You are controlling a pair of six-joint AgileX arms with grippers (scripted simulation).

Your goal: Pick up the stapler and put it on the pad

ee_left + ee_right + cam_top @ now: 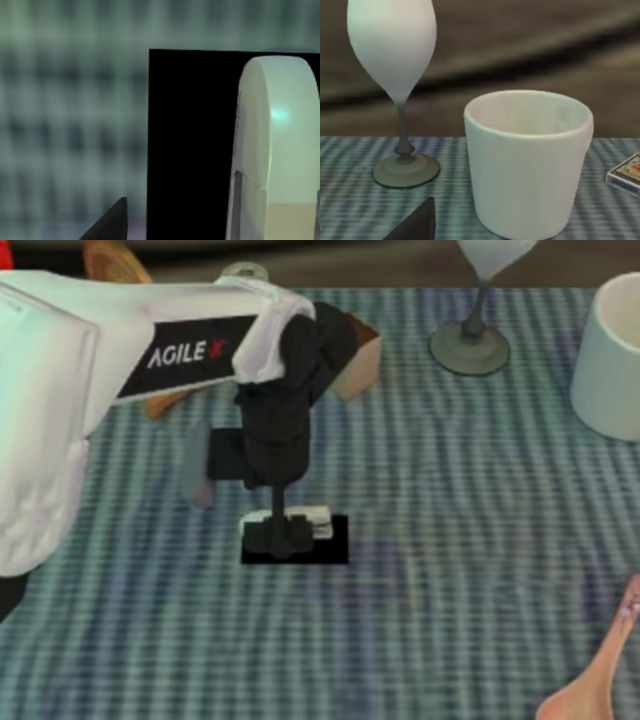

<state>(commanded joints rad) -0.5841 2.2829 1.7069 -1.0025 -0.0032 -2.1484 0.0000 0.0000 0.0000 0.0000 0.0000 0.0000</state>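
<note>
Top view. The left claw (284, 532) stood straight down over the black pad (335, 540) near the middle of the striped blue cloth (450, 570) covering the table. The white stapler (312, 521) lay under it along the pad's far edge, its ends showing on either side of the fingers. The left wrist view showed the stapler (280, 145) close to the camera with the pad (192, 145) beneath it. Whether the fingers were pressed on the stapler or had let go could not be told.

Risk, as a judgement: the stapler sat close to the pad's edge, so a lift with the fingers not fully parted could drag it off onto the cloth. The right claw was not visible from above; its wrist camera faced a white cup (527, 165) and a wine glass (395, 55).
</note>
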